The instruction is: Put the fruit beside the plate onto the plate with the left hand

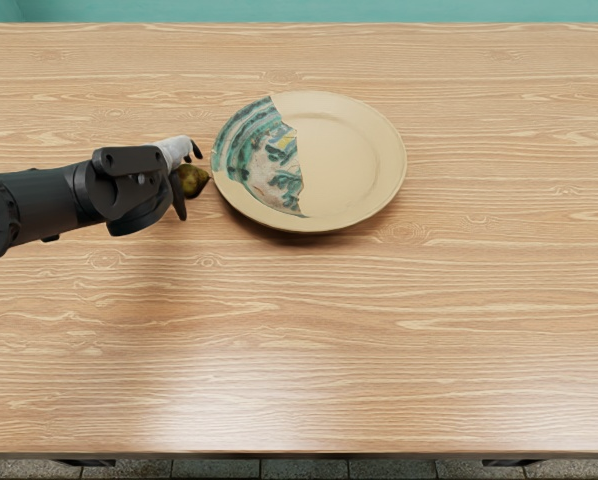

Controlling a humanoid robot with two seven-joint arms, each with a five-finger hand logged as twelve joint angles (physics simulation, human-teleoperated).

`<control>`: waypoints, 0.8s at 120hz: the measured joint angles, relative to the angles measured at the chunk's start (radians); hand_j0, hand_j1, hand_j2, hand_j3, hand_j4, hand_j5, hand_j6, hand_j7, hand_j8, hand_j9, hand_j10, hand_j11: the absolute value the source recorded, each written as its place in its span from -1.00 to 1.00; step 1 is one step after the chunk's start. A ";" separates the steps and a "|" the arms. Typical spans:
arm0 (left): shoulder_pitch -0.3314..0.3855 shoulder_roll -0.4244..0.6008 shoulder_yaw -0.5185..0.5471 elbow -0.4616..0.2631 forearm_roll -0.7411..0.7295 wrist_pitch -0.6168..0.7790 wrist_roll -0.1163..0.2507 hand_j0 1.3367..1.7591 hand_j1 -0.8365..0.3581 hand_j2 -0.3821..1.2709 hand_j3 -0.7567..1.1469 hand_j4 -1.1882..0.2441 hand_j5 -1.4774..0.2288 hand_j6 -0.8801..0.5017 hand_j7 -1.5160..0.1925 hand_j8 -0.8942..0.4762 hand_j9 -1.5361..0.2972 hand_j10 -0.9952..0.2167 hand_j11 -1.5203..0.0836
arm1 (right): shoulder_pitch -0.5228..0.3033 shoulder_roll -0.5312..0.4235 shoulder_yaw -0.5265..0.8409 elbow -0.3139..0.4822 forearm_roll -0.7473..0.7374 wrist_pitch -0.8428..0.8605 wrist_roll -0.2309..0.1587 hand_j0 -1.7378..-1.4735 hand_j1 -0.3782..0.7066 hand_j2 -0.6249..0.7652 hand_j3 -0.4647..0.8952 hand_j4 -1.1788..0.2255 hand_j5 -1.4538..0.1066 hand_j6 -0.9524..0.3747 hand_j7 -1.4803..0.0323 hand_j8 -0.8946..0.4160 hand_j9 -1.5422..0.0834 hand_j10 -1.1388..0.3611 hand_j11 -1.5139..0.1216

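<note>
Left hand (144, 185) has its fingers curled around the fruit (192, 178), just beside the plate (364, 150) rim. The grip looks fingertip-only, so the fruit could slip out or clip the rim on transfer.

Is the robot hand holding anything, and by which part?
The left robot hand grips the fruit by its left end, beside the plate.

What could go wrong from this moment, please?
1. The small yellow-green fruit sits only at the fingertips of the black left hand; it might slip out when lifted.
2. It lies very close to the rim of the round tan plate; a low carry could knock the rim.
</note>
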 joint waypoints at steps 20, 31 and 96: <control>0.000 0.000 -0.002 0.000 -0.003 0.000 0.000 0.52 0.40 -0.46 -0.21 0.25 0.28 -0.15 0.33 -0.13 0.26 0.15 0.42 | 0.000 0.000 0.000 0.000 0.000 0.000 0.000 -0.40 -0.95 -0.10 -0.32 0.68 0.86 0.43 0.96 0.36 0.90 0.52 0.85; 0.000 0.000 -0.008 -0.002 -0.003 -0.001 0.001 0.52 0.31 -0.45 -0.21 0.19 0.22 -0.21 0.26 -0.19 0.20 0.09 0.35 | 0.000 0.000 0.000 0.000 0.000 0.000 0.000 -0.40 -0.95 -0.10 -0.32 0.68 0.86 0.43 0.96 0.36 0.90 0.52 0.85; 0.000 0.000 -0.012 -0.004 -0.002 -0.013 0.004 0.52 -0.03 -0.40 -0.21 -0.04 -0.05 -0.36 -0.02 -0.43 -0.07 -0.23 0.04 | 0.000 0.000 0.000 0.000 0.000 0.000 0.000 -0.40 -0.95 -0.10 -0.32 0.68 0.86 0.43 0.96 0.36 0.90 0.52 0.85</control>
